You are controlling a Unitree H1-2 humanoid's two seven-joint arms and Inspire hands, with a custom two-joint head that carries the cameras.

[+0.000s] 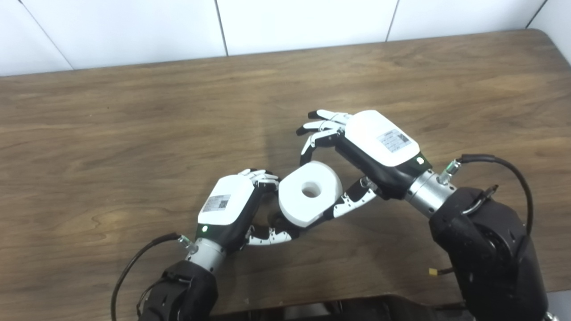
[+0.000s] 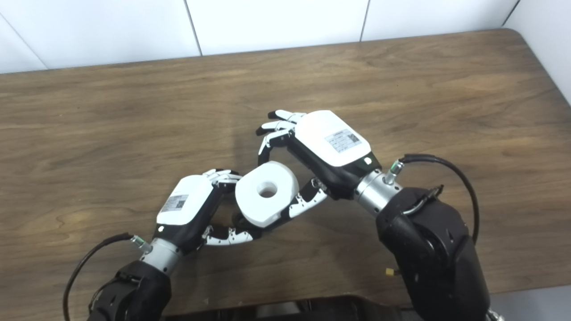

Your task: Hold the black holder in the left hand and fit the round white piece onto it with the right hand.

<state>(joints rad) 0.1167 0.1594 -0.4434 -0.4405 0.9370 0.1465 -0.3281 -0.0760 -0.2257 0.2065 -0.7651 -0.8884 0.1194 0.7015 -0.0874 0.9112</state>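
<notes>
— What sits at the centre of the frame?
— The round white piece (image 1: 310,193), tilted, its hole facing up, between both hands over the wooden table (image 1: 134,133).
— And the hands?
— The left hand (image 1: 232,209), lower left, curls beneath it; the right hand (image 1: 357,151), upper right, holds the piece between index finger and thumb.

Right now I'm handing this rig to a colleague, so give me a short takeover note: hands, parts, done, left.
Left hand: fingers curled under the white ring, presumably on the black holder, which is almost entirely hidden.
Right hand: holding the ring between index finger and thumb, thumb by its right edge.
Ring sits tilted between both hands above the table.
Done: ring appears placed on the holder.
Left: confirm it is fully seated; I can't tell.
</notes>
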